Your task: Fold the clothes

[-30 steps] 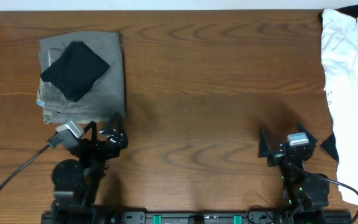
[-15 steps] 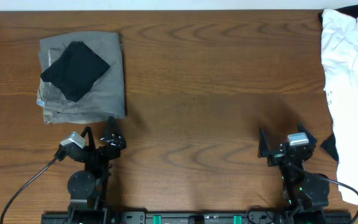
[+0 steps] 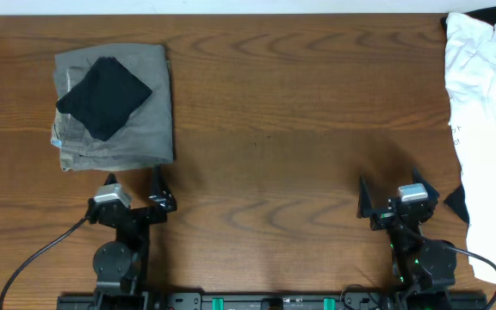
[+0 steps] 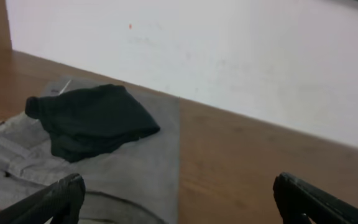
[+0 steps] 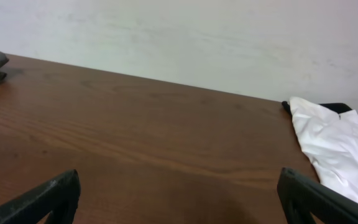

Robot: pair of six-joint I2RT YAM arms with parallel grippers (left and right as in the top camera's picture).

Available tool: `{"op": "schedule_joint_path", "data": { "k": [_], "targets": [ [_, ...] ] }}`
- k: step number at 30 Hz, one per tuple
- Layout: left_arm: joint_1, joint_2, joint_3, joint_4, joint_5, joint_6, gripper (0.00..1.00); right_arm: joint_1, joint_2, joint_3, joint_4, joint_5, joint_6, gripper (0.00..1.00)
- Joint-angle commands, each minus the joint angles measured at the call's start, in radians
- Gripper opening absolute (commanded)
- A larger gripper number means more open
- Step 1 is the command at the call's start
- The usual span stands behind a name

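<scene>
The black T-shirt [image 3: 103, 96] looks soft and light, best pinched at a corner; left gripper [image 3: 134, 183] and right gripper [image 3: 388, 186] both released

The white garment [image 3: 480, 95] runs off the overhead view's right edge, its small dark print too tiny to read, while the folded black T-shirt [image 3: 103, 96] hides part of the grey-green trousers [image 3: 149, 129] beneath.

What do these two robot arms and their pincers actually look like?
The left arm and right arm are black and jointed. The left gripper and right gripper each carry a silvery-grey camera block and two black, tapering fingers. A thin black cable trails from each arm, and small green lights glow on the right one.
</scene>
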Motion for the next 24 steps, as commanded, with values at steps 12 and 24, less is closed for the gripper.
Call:
{"op": "schedule_joint_path", "data": {
  "k": [12,24],
  "targets": [
    [-0.013,-0.022,-0.064,-0.061,0.050,0.170,0.98,-0.016,-0.005,-0.002,-0.005,0.010,-0.010,0.99],
    [-0.061,-0.022,-0.064,-0.061,0.068,0.328,0.98,-0.016,-0.005,-0.002,-0.005,0.010,-0.010,0.99]
  ]
}}
